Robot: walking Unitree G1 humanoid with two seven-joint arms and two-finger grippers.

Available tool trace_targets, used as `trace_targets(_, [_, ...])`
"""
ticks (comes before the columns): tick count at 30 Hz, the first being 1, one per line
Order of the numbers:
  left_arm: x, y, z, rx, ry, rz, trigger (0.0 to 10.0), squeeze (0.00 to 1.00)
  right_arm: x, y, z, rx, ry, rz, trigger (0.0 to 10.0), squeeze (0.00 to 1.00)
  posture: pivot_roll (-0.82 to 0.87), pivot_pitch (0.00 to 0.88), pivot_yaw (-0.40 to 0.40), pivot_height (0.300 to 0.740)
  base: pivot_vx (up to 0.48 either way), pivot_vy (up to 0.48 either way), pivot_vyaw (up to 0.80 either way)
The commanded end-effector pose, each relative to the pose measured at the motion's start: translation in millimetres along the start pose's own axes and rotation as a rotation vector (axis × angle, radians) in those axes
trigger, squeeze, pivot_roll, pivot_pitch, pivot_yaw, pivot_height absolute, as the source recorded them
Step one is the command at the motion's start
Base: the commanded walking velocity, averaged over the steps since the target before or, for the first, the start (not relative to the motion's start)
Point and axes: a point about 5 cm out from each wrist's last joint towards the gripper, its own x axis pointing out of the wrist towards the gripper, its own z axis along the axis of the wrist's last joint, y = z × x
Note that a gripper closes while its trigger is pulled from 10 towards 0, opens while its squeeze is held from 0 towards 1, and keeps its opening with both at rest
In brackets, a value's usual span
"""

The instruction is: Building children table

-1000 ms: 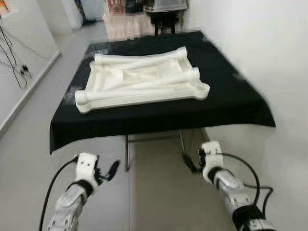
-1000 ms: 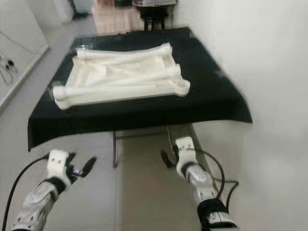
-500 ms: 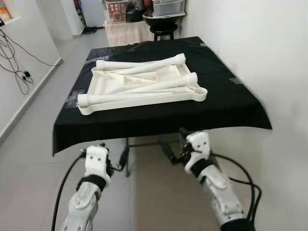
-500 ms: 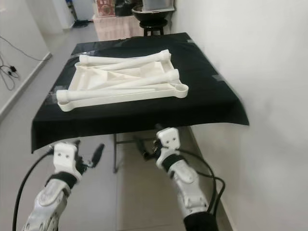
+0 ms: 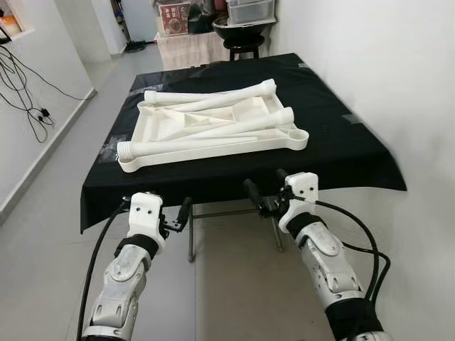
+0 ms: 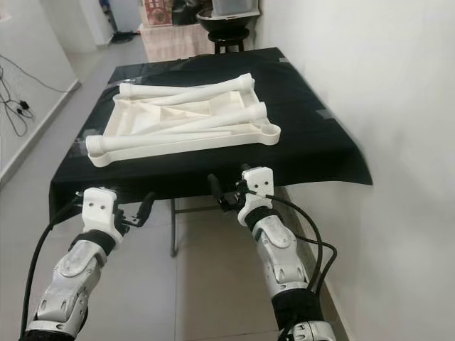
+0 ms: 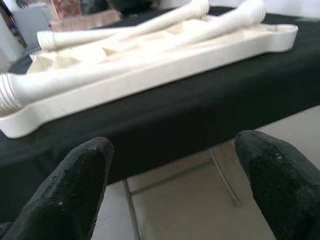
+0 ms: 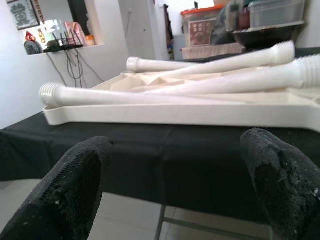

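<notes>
Your left gripper (image 5: 183, 213) and right gripper (image 5: 264, 193) both hang wide open, holding nothing, just in front of the near edge of the black table (image 5: 341, 149). The white tabletop (image 5: 213, 131), legs (image 5: 242, 124) lying on it, sits farther back.

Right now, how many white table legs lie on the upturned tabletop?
4 legs: one along the near edge, one at the far edge, two crossing diagonally. None seems hidden.

A black cloth (image 5: 334, 142) hangs over the table's (image 5: 192, 234) edges, close to a white wall (image 5: 384, 64). Beyond it stands a dark stool (image 5: 243, 44) holding a bowl, beside it a low stand with boxes (image 5: 188, 18). Black cables (image 5: 25, 92) trail down the left wall to the grey floor (image 5: 43, 234).
</notes>
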Motion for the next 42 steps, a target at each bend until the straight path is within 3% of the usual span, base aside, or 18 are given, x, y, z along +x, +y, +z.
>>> trace_targets(1, [-2.8, 2.5, -4, -0.002, 0.026, 0.001, 10.0, 0.00, 0.3, 3.3, -2, 0.012, 0.015, 0.008, 10.0, 0.00, -0.12, 0.000, 0.094, 0.740, 0.000, 0.000, 0.00])
trace_targets(14, [-2.1, -9.4, 2, -0.034, 0.003, -0.060, 10.0, 0.00, 6.0, -3.9, 4, 0.002, 0.017, 0.002, 10.0, 0.00, -0.12, 0.000, 0.077, 0.740, 0.207, 0.000, 0.00])
trace_targets(23, [2.0, -13.2, 9, -0.019, -0.014, -0.093, 10.0, 0.00, 8.1, -11.3, 10, 0.118, -0.009, -0.033, 10.0, 0.00, -0.12, 0.000, 0.071, 0.740, 0.313, 0.000, 0.48])
trace_targets(24, [3.1, -15.6, 15, -0.019, -0.033, -0.111, 10.0, 0.00, 14.4, -10.8, 24, 0.095, -0.056, -0.023, 10.0, 0.00, -0.11, 0.000, 0.068, 0.740, 0.315, 0.000, 0.00])
trace_targets(30, [4.6, -19.7, 23, -0.019, -0.055, -0.137, 10.0, 0.00, 23.7, -12.0, 48, 0.052, -0.118, 0.041, 10.0, 0.00, -0.11, 0.000, 0.068, 0.740, 0.311, 0.000, 0.00])
trace_targets(36, [5.0, -23.1, 28, -0.020, -0.066, -0.150, 10.0, 0.00, 32.5, -14.0, 79, -0.071, -0.163, 0.146, 10.0, 0.00, -0.10, 0.000, 0.055, 0.740, 0.304, 0.000, 0.00])
trace_targets(42, [5.0, -23.9, 29, -0.022, -0.069, -0.148, 10.0, 0.00, 37.3, -16.4, 95, -0.127, -0.185, 0.174, 10.0, 0.00, -0.10, 0.000, 0.051, 0.740, 0.298, 0.000, 0.00])
